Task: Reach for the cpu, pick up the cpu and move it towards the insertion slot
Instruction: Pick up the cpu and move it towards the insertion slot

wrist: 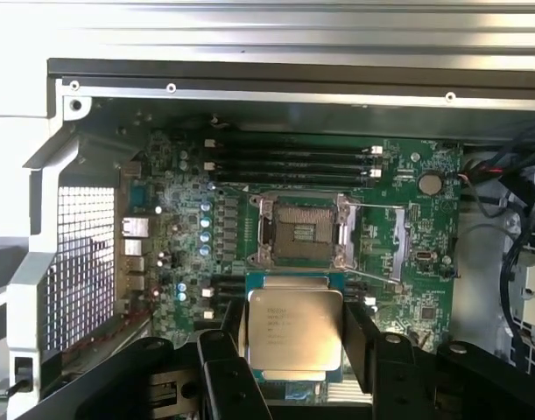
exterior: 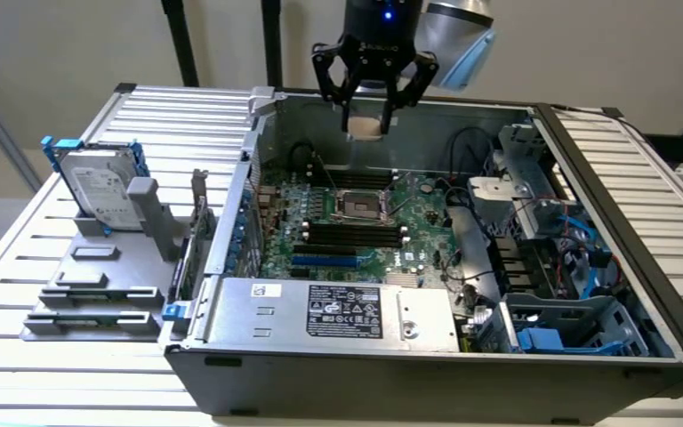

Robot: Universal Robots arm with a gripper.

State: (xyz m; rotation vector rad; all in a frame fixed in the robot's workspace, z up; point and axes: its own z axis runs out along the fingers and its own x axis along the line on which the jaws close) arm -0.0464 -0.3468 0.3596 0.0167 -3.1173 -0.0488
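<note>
Above the insertion slot (exterior: 361,208), cpu (wrist: 295,334) seemingly clamped in tool (exterior: 369,126)

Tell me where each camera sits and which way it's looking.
Exterior view: off the arm, above the open computer case, looking down into its motherboard; the claw hangs above, holding the cpu.
Wrist view: on the wrist, facing down onto the motherboard; claw fingers flank the cpu.
Shared: cpu, empty cpu socket, motherboard.
</note>
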